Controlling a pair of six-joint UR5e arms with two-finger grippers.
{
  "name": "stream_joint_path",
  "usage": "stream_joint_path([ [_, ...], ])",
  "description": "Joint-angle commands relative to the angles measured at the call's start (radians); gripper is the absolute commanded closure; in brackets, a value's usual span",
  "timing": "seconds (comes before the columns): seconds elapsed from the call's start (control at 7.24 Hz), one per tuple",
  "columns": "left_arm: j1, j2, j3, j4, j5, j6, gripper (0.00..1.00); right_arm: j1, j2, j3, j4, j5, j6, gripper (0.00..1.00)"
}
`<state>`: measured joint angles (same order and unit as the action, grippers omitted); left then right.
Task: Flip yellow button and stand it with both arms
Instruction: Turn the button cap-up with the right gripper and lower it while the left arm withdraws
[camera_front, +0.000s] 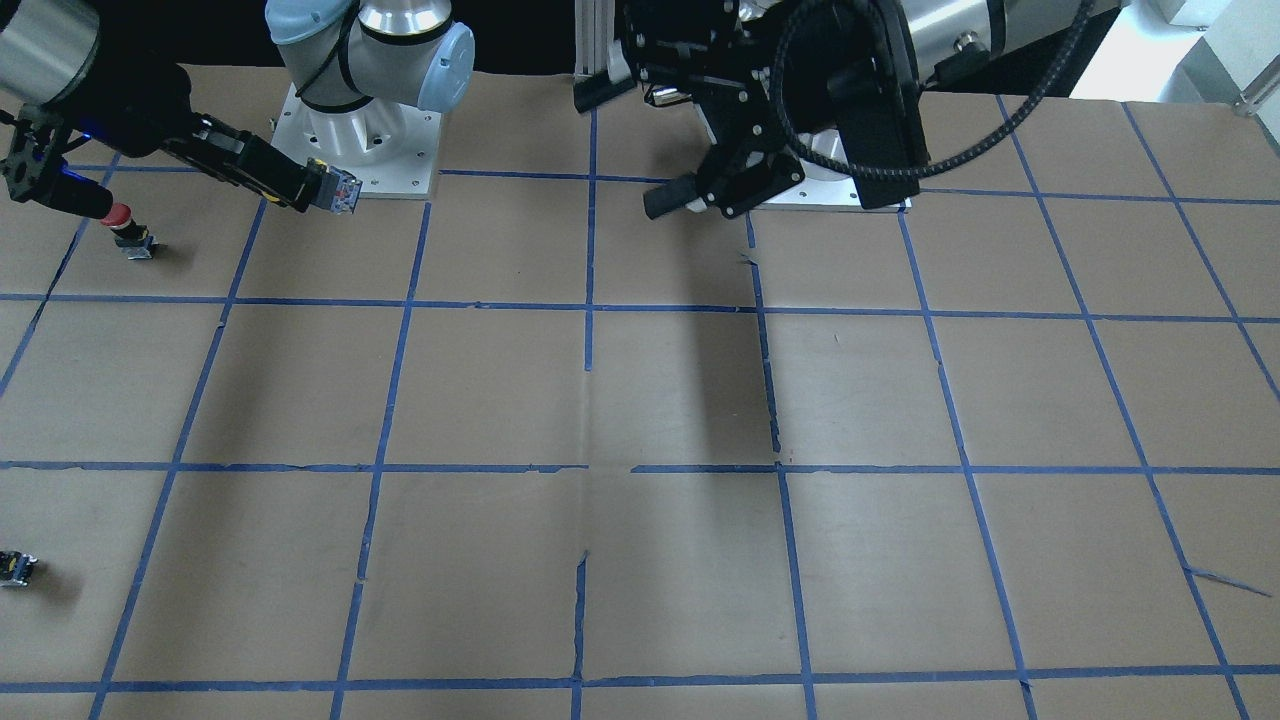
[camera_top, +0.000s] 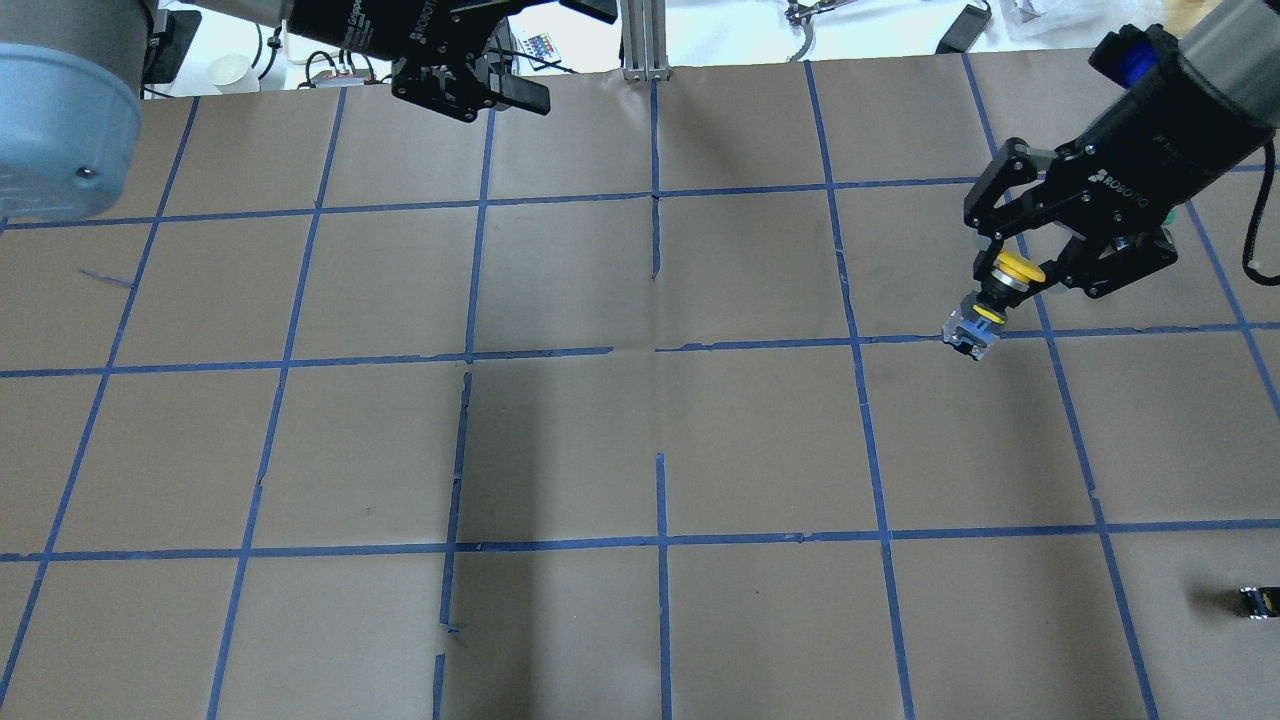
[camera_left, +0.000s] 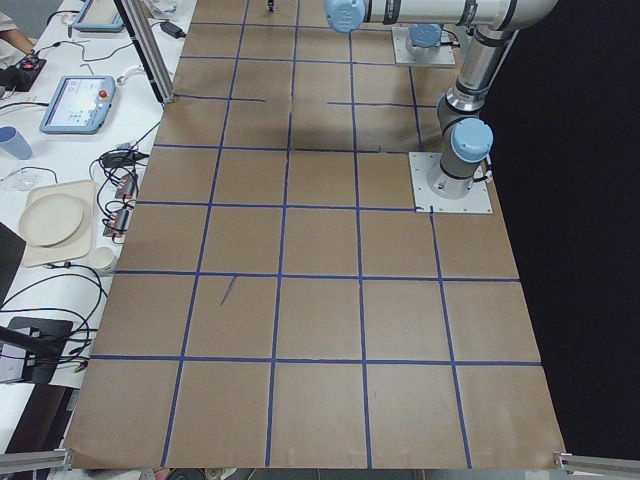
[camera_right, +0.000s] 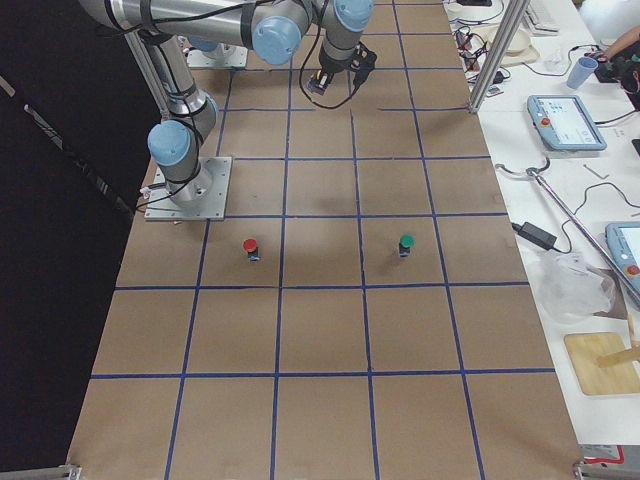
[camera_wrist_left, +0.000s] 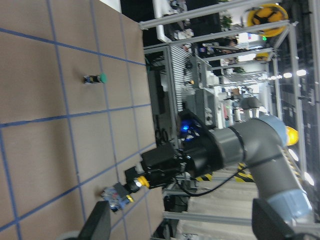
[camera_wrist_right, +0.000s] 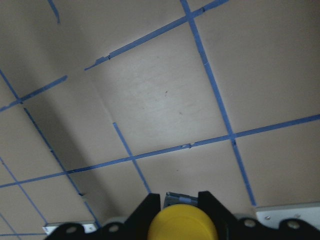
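My right gripper is shut on the yellow button, gripping its black body below the yellow cap. The grey and black base points away from the gripper, tilted down toward the table, and the button hangs above a blue tape line. The button also shows in the front-facing view, the left wrist view and the right wrist view, between the fingers. My left gripper is open and empty, raised near the table's far edge, well apart from the button; it also shows in the front-facing view.
A red-capped button stands near the right arm's base. A green-capped button stands on the same side of the table. Blue tape divides the brown table into squares.
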<state>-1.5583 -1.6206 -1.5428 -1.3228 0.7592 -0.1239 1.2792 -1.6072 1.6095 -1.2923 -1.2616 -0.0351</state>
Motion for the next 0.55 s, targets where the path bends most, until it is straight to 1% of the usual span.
stream_joint_path([
  [0.0, -0.035, 0.028, -0.019, 0.013, 0.411, 0.062, 0.0, -0.05, 0.035, 0.003, -0.054, -0.085, -0.325, 0.92],
  [0.14, -0.078, 0.048, -0.014, -0.036, 0.641, 0.078, 0.0, -0.085, 0.044, 0.009, -0.07, -0.137, -0.454, 0.93],
  [0.28, -0.094, 0.053, 0.031, -0.135, 0.801, 0.079, 0.0, -0.102, 0.044, 0.032, -0.147, -0.194, -0.58, 0.93],
  [0.41, -0.092, 0.033, 0.12, -0.274, 0.871, 0.078, 0.0, -0.121, 0.044, 0.067, -0.222, -0.214, -0.761, 0.93],
])
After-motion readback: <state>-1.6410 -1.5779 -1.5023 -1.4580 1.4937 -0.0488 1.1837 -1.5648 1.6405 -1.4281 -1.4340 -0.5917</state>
